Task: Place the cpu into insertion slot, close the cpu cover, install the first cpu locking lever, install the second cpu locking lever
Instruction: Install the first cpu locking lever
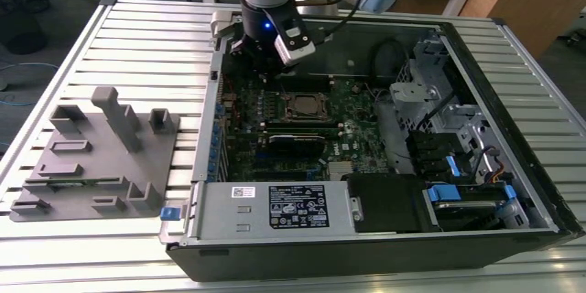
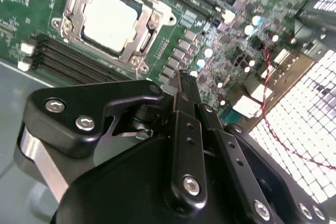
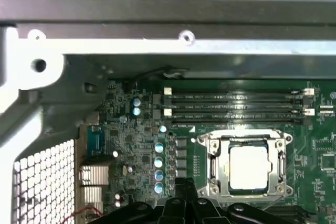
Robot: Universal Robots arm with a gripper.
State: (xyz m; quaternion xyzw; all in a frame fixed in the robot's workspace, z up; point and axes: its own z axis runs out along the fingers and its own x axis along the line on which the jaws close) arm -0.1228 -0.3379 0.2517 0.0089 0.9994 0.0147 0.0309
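Gripper (image 2: 185, 80): the black fingers (image 2: 181, 129) look pressed together with nothing between them, though the tips are partly lost against the dark board. It hangs over the green motherboard (image 3: 320, 156), near the socket and apart from it. In the first wrist view the gripper (image 3: 185, 186) sits just off 1 corner of the socket frame.

The cpu (image 3: 250, 167) is seated flat in the insertion slot (image 1: 289, 101), with its pale metal top facing up. It shows in the second wrist view too (image 2: 110, 18). The cpu cover (image 3: 247, 137) lies down flat around it, and the chip top shows through the square cut-out. I cannot tell whether the locking levers are latched.

Beyond the socket, long black memory slots (image 3: 236, 106) run parallel to its edge. A column of round capacitors (image 3: 159, 162) stands beside it. Farther off are a finned heatsink (image 3: 92, 179), a mesh grille (image 3: 42, 182) and the grey chassis wall (image 3: 157, 14). A thin red wire (image 2: 273, 103) crosses the grille in the second wrist view.

In the exterior view the gripper (image 1: 259, 60) is inside the open computer case (image 1: 512, 101), just beyond the cpu (image 1: 304, 106). The power supply (image 1: 274, 207) fills the near end of the case. The case lies on a slatted metal table (image 1: 137, 39). A grey moulded fixture (image 1: 101, 162) sits at the exterior view's left, well apart from the gripper.
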